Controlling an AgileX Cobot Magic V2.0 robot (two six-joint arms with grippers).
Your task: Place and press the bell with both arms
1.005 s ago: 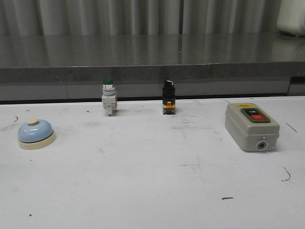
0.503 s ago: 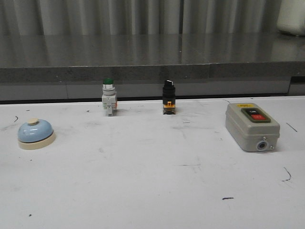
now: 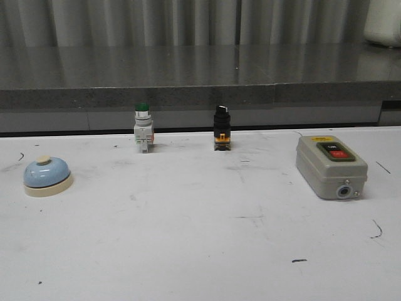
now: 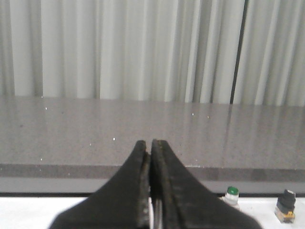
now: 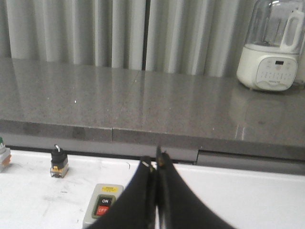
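Bell (image 3: pixel 47 176) at table's (image 3: pixel 200 251) far left, apparently outside both wrist views; both jaws pressed together, empty.

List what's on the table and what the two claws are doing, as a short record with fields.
bell: light blue, far left of table, untouched
green pushbutton: back, left of centre
black selector switch: back centre
grey switch box: right side
left claw: shut, empty
right claw: shut, empty
blender: on rear counter

Both the left end effector (image 4: pixel 150 145) and right end effector (image 5: pixel 156 164) have tapered, matte black fingers.
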